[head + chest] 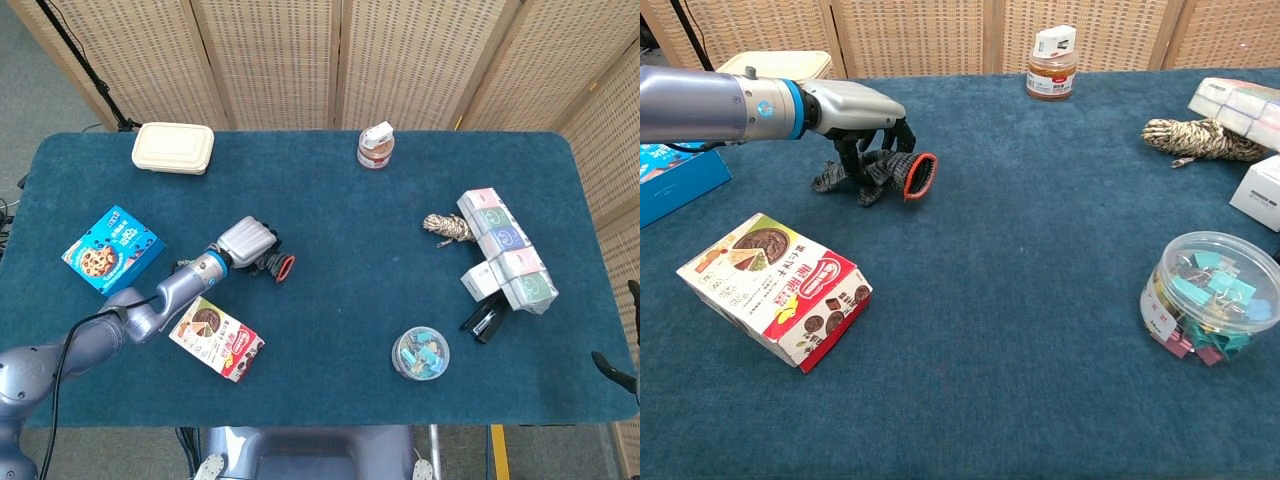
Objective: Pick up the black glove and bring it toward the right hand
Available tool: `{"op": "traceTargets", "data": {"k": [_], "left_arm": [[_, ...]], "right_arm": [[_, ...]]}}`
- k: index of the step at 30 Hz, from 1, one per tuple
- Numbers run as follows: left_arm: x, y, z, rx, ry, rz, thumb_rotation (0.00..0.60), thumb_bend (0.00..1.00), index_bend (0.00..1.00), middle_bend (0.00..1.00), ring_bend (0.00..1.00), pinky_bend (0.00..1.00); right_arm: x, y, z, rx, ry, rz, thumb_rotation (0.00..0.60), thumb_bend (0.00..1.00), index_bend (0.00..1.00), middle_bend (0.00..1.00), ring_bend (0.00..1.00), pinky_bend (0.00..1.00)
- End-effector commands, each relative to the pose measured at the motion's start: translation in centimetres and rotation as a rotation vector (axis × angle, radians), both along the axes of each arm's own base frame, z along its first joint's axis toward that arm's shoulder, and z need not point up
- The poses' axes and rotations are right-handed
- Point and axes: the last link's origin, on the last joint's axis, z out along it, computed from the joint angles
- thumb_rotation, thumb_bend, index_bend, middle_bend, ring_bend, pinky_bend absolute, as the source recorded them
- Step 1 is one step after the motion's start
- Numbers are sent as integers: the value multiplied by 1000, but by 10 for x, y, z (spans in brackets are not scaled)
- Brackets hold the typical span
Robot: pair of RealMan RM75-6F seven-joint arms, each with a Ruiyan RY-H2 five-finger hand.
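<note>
The black knit glove [273, 265] with an orange-red cuff is at the left-middle of the blue table [340, 300]. My left hand [246, 242] sits over it with its fingers curled down around the glove's middle and grips it. In the chest view the glove [888, 172] bunches under the left hand [855, 108], with the cuff turned right and its fingers drooping left onto the cloth. Only dark tips at the right edge of the head view show of my right hand [612, 366]; its pose is hidden.
A red-and-white snack box [775, 287] lies just in front of the glove and a blue cookie box [112, 249] to its left. A beige lunch box [173, 147], a jar [375, 146], a rope bundle [447, 227], pastel boxes [505, 250] and a clip tub [421, 352] stand further off.
</note>
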Motion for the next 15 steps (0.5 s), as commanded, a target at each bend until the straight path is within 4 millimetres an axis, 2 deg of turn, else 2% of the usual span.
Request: {"op": "traceTargets", "data": {"k": [1,8,15], "left_arm": [[-1,-1,4,7,-9,-13,600,314,533,423,365,463],[12,-2,20,6,-32,-56,600,315,542,430,370,463],[54,4,43,36,-34,-148,600,315,549,435,371,463]], "right_arm": [[1,0,-2,11,0,2,600,0,0,0,0,0],[7,-7,-16,103,-10,81,600,0,0,0,0,0],[31,-33,-31,293,39,267,600,0,16,0,0,0]]}}
